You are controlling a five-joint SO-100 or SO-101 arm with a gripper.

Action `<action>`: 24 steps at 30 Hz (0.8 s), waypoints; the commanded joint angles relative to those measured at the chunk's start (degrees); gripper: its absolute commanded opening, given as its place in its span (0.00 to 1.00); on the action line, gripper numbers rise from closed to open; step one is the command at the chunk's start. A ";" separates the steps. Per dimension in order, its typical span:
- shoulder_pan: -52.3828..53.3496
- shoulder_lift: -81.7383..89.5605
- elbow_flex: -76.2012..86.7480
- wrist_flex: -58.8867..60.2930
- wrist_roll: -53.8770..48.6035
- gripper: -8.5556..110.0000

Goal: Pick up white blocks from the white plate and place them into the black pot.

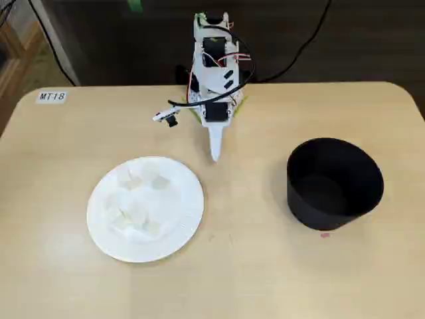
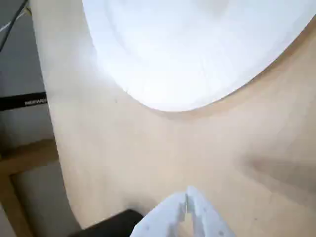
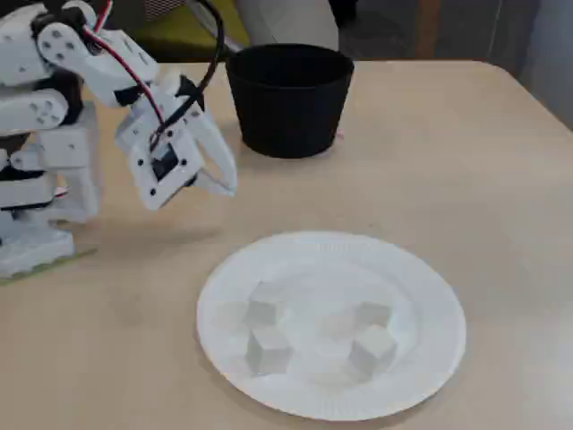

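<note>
The gripper point(image 1: 214, 157) hangs above bare table with its white fingers drawn together and nothing between them; in the wrist view point(image 2: 190, 210) the two tips meet in a thin seam. In a fixed view point(image 3: 226, 184) it tilts down and forward from the folded arm, clear of everything.

The move ahead turns on one relation: the white plate point(image 1: 188, 219) lies down and to the left of the fingertips in the fixed view from above, nearer the camera than the arm's base, with a strip of bare table between its rim and the tips. In the wrist view the plate's rim point(image 2: 168, 106) curves across the upper part of the picture, well ahead of the tips. The reach, I judge, goes forward and slightly left, with the fingers needing to part first.

The white blocks point(image 3: 269, 348) sit scattered on the plate's inner floor, apart from one another; they are roughly cubic, so no long axis dictates approach. The ones on the plate's near-to-arm side look easiest.

The black pot point(image 1: 334, 183) stands right of the gripper in that top view, well apart from the plate.
</note>
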 commanded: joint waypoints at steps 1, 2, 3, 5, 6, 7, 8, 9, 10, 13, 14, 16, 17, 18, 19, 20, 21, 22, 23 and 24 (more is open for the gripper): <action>5.01 -27.07 -42.71 -0.62 1.23 0.05; 5.01 -27.07 -42.71 -0.62 1.23 0.05; 5.01 -27.07 -42.71 -0.62 1.23 0.05; 5.01 -26.89 -42.71 -0.62 1.23 0.05; 4.92 -26.89 -42.71 -0.62 1.23 0.05; 4.83 -26.81 -42.71 -0.62 1.23 0.05; 4.75 -26.81 -42.71 -0.62 1.23 0.05; 4.75 -26.72 -42.71 -0.62 1.23 0.05; 4.75 -26.72 -42.71 -0.62 1.14 0.05; 4.83 -26.72 -42.71 -0.62 1.14 0.05; 4.83 -26.81 -42.71 -0.62 1.14 0.05; 4.83 -26.89 -42.71 -0.62 1.14 0.05; 4.83 -27.07 -42.71 -0.62 1.14 0.05; 4.75 -27.95 -43.15 -0.35 0.79 0.05; 4.83 -29.36 -43.86 0.18 0.79 0.05; 5.10 -31.38 -44.91 0.70 0.62 0.05; 5.62 -33.66 -46.32 1.14 0.53 0.05; 6.59 -35.60 -47.55 1.41 1.05 0.05; 7.82 -37.18 -48.52 1.49 2.46 0.05; 9.32 -38.67 -49.57 1.41 3.87 0.05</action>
